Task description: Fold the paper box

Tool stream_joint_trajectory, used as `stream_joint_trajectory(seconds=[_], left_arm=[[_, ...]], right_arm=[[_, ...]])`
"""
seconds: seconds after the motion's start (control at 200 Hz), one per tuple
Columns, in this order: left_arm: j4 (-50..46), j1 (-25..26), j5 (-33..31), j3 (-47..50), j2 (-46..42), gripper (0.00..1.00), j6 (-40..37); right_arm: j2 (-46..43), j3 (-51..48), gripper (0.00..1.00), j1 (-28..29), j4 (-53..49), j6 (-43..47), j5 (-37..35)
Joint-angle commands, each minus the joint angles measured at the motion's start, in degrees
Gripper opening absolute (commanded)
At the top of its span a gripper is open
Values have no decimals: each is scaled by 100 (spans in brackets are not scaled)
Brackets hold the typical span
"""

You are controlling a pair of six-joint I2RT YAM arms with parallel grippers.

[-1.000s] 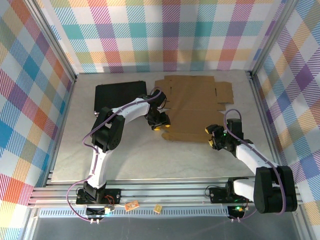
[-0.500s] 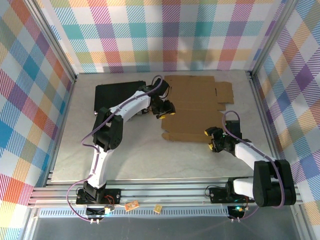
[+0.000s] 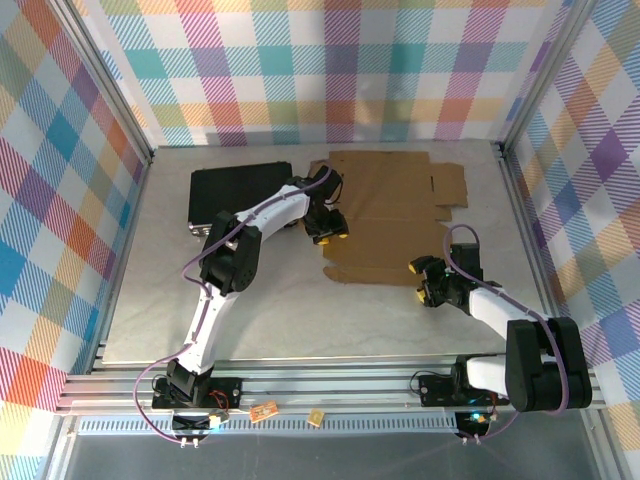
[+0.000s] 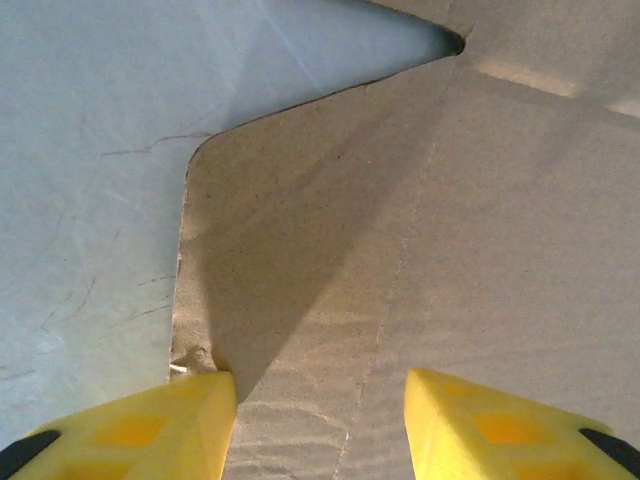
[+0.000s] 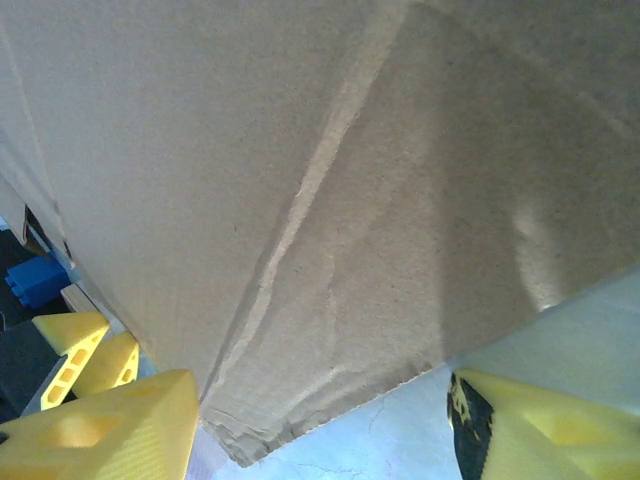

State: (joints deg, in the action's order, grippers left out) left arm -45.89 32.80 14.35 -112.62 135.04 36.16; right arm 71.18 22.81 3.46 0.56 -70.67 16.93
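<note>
The paper box [image 3: 390,215] is a flat brown cardboard sheet with flaps and creases, lying at the back middle of the table. My left gripper [image 3: 328,232] rests over its left edge. In the left wrist view its yellow fingers [image 4: 130,430] stand apart, open, over a flap of the paper box [image 4: 420,250], close to a notch in its edge. My right gripper [image 3: 422,280] is at the sheet's near right corner. Its jaws are open in the right wrist view, and the frayed corner of the paper box [image 5: 300,200] pokes between the fingers [image 5: 110,430], untouched.
A black rectangular case [image 3: 235,190] lies left of the sheet, against my left arm. Checkered walls and metal rails close in the table [image 3: 300,310] on three sides. Bare tabletop lies in front of the sheet.
My left gripper has swung from the sheet's near left edge towards the back, then settled a little nearer. The sheet's left side shifted slightly. My right gripper has opened wider at the corner.
</note>
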Motion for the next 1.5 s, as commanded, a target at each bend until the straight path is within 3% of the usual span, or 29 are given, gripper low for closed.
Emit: stream_joint_trajectory(seconds=[0.0,0.31,0.965,1.26,1.495], left_arm=[[-88,-12,-33,323,-21,48,-64],[63,-10,67,646,-190,49,-31],[-59,-19,148,610,-154,49,-126],[-84,-19,150,640,-145,49,-162],[-88,-21,182,636,-132,49,-183]], right_arm=[[22,-101,67,35,492,-32,-28],[413,57,66,32,1259,32,39],[619,725,63,16,820,374,-119],[370,672,61,4,1136,361,-261],[774,746,59,4,1434,335,-113]])
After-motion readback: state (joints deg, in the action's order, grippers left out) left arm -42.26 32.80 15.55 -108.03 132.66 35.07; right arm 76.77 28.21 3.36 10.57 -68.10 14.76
